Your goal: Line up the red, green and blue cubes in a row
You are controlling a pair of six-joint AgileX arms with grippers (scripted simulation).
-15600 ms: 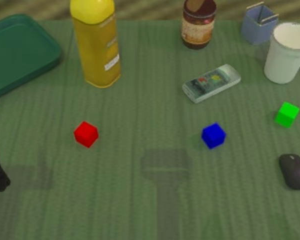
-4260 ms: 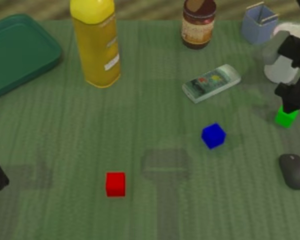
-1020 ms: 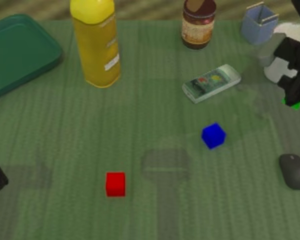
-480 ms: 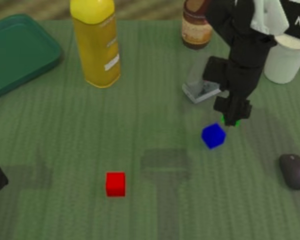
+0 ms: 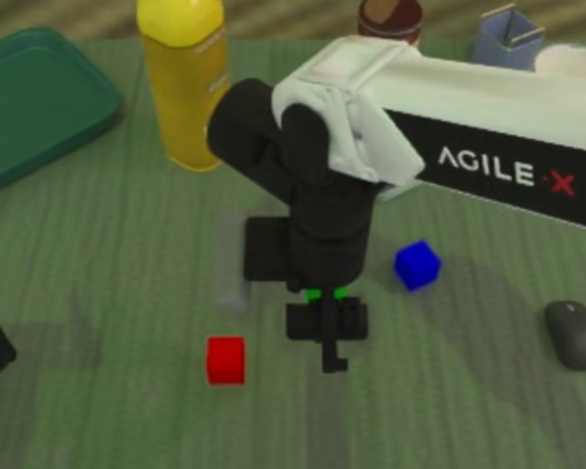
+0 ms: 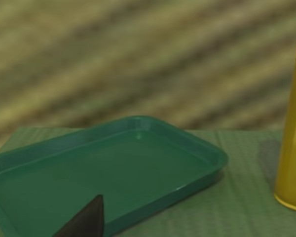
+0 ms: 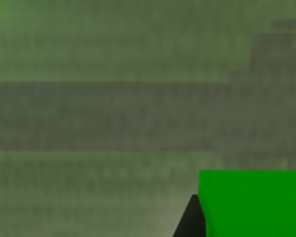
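Above the green bench, the green cube [image 5: 324, 292] is gripped in the right gripper's [image 5: 324, 327] jaws, just right of the red cube [image 5: 226, 360].

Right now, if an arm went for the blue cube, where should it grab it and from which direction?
Judging from the top view, come straight down from above and close the fingers on two opposite side faces of the blue cube. It sits flat with open cloth on every side, though turned a little, so the gripper would likely need to turn to match. The right gripper beside it holds the green cube.
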